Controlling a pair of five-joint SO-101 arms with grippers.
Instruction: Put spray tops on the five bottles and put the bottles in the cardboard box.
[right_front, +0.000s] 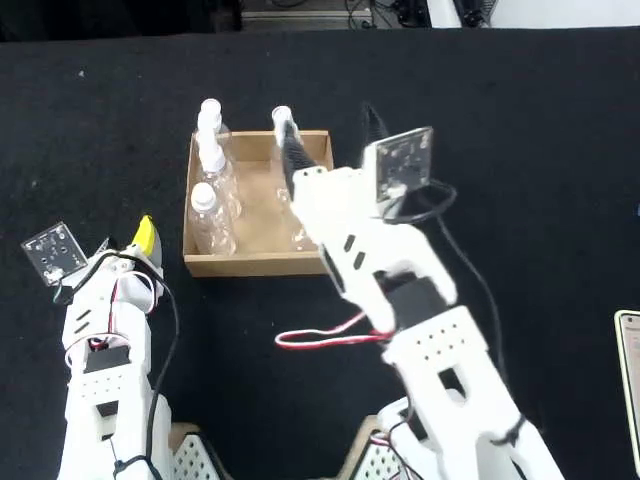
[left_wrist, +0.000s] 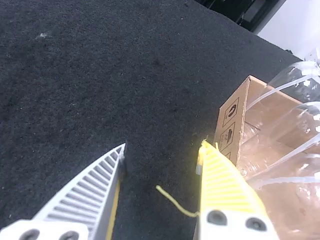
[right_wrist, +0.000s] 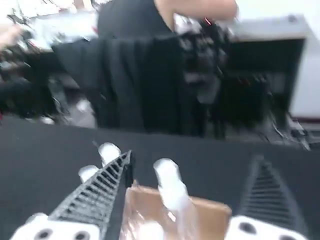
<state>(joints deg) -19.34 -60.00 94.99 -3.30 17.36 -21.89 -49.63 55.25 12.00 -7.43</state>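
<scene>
Crowding cardboard box — clear bottles, white tops.

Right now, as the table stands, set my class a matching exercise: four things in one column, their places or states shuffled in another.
1 left hand
2 right hand
3 cardboard box
4 red cable

A holds clear bottles
B open above the box's far side
C loops out from the right arm
D open over bare table beside the box

Pairs: 1-D, 2-B, 3-A, 4-C

Open cardboard box, clear bottles standing inside (white tops), several along one wall
</scene>
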